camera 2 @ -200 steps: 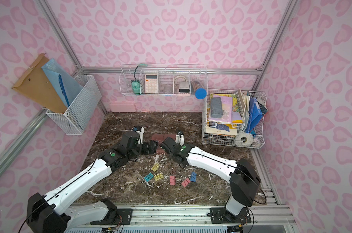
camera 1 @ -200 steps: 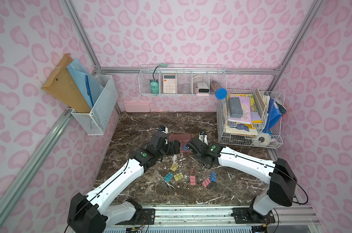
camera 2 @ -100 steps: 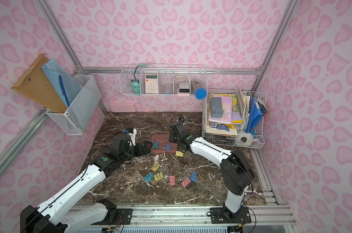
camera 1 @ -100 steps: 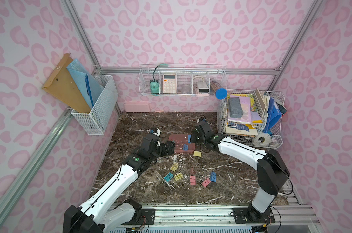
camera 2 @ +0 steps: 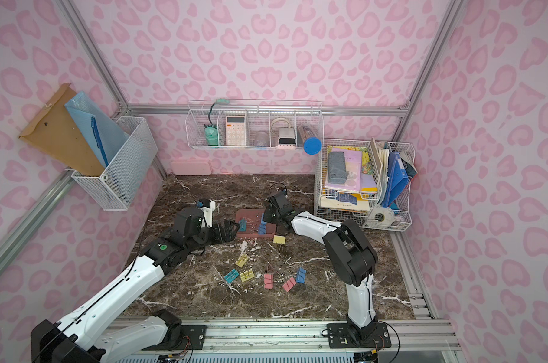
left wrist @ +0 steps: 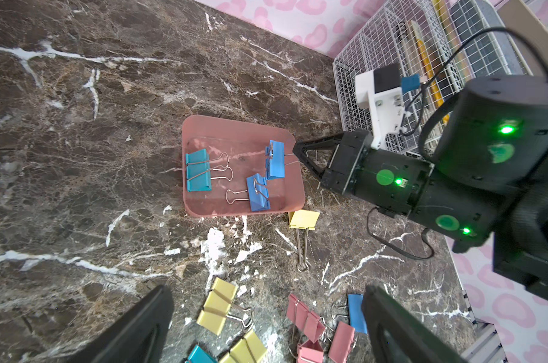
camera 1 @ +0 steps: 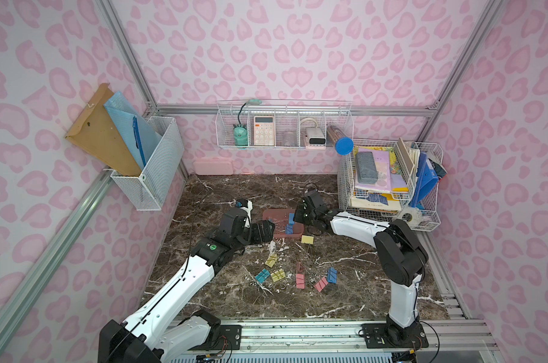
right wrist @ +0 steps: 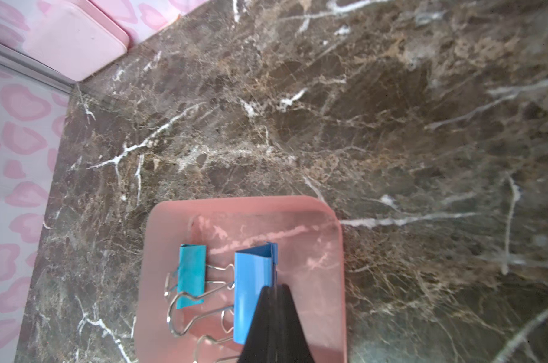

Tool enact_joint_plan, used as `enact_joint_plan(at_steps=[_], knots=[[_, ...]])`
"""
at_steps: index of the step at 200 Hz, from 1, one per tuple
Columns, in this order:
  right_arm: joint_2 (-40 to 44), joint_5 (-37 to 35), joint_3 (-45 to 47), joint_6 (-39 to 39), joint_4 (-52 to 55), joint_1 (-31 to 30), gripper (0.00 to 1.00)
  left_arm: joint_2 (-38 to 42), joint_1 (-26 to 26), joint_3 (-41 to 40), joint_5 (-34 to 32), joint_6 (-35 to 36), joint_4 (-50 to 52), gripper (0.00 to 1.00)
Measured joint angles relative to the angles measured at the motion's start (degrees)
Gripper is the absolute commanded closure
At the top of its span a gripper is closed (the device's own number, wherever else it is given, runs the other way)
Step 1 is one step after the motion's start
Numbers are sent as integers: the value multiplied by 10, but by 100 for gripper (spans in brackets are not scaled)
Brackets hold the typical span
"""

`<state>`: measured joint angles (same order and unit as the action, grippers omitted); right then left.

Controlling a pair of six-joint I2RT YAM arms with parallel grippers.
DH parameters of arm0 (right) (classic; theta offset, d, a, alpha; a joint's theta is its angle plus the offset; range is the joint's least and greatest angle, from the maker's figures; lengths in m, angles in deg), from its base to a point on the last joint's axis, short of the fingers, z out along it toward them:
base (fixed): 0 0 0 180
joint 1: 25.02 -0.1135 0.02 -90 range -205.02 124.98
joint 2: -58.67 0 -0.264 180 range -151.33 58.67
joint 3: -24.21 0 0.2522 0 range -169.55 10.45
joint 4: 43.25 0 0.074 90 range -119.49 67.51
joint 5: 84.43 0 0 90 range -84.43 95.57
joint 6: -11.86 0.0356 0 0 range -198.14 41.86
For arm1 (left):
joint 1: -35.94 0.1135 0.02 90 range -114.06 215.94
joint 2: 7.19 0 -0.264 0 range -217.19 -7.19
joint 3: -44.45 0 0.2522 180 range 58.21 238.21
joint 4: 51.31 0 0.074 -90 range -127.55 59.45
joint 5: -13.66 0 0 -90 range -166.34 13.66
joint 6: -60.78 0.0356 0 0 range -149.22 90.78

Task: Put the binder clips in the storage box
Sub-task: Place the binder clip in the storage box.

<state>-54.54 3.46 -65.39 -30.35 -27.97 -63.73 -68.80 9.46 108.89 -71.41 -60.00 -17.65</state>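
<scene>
The right gripper (left wrist: 298,150) was clenched, apparently pinching a blue clip (left wrist: 275,160) by its handle at the storage box's (left wrist: 235,122) right end, the clip's body leftward inside. The left gripper (camera 1: 264,232) hung spread by the box's left end.

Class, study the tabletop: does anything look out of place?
A yellow binder clip lies on the table outside the storage box, beside its corner, apart from the other loose clips: perhaps a missed drop.
</scene>
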Motion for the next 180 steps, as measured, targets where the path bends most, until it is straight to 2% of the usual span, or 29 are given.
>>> enact_joint_plan(at_steps=[26, 73, 127, 161, 180], knots=[[-14, 18, 10, 13, -28, -1, 100, 0, 0, 3, 1, 8, 3, 1], [-24, 28, 15, 20, -40, 0, 68, 0, 0, 3, 2, 10, 7, 1], [10, 21, 19, 8, -30, 0, 57, -17, -19, 14, -7, 21, 40, 2], [70, 7, 45, -4, -29, 0, 32, -13, -46, 20, -39, 22, 65, 2], [109, -2, 62, -14, -30, 2, 12, -12, -59, 23, -52, 19, 81, 3]])
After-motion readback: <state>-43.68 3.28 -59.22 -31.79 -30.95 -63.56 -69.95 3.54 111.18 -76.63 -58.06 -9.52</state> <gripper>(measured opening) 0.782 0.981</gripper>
